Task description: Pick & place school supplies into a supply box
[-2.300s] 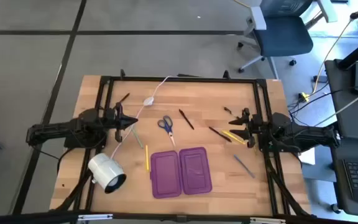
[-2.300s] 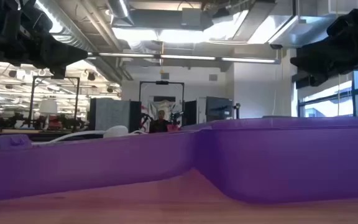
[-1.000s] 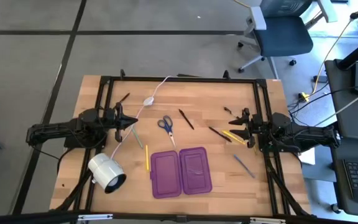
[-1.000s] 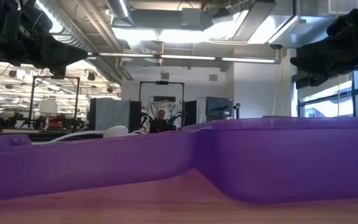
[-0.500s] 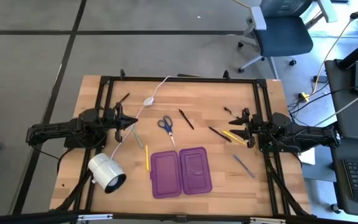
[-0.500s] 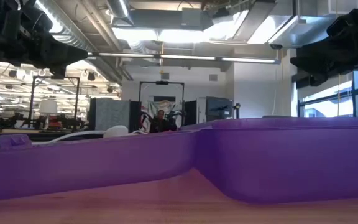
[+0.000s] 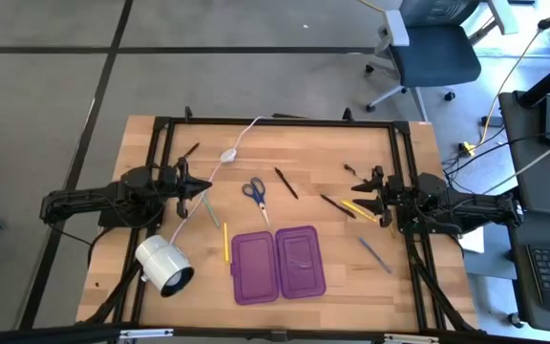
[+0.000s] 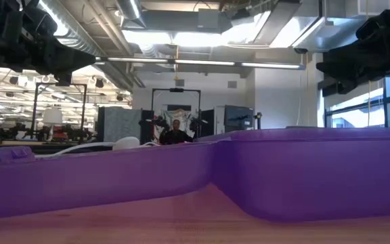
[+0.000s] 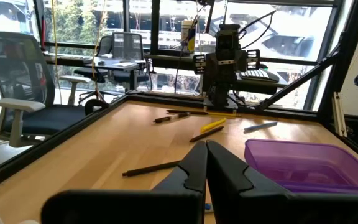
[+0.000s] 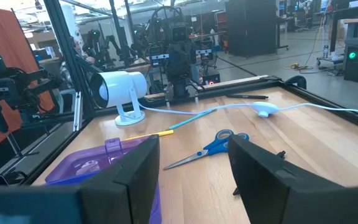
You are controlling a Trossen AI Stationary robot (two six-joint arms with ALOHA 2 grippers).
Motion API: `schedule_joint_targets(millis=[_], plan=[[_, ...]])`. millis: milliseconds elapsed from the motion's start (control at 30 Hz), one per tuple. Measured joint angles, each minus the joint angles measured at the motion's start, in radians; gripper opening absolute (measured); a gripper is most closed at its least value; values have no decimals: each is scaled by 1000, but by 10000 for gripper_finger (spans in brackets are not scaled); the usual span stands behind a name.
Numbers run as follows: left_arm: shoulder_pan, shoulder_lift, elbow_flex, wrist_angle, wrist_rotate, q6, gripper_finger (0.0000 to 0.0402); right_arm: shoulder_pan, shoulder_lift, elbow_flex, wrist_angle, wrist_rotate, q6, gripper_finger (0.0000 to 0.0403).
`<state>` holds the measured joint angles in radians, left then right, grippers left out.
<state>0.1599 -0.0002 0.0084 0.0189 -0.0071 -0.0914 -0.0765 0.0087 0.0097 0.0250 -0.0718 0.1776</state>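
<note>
Robotics lab — office chair (image 7: 426, 46), exposed ceiling ducts (image 8: 181, 27), other rigs.

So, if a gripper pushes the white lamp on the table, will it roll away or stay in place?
The white lamp has a cylindrical head on a small base, seen in the right wrist view, so it would probably tip or pivot rather than roll. Its white cable runs across the table and may drag or tug. It looks light, likely plastic.

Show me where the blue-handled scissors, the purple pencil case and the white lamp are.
blue-handled scissors (image 7: 255, 197), high view, on the pivot below the handles.
purple pencil case (image 7: 278, 264), high view, on the hinge between its two open halves.
white lamp (image 7: 163, 266), high view, on the cylindrical head.
</note>
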Motion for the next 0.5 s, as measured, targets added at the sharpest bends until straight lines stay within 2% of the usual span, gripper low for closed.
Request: schedule_joint_targets(millis=[400,500], plan=[[0,0,0,0,0,0,4,0,0,0,10,0,0,195],[0,0,0,0,0,0,4,0,0,0,19,-6,48,195]])
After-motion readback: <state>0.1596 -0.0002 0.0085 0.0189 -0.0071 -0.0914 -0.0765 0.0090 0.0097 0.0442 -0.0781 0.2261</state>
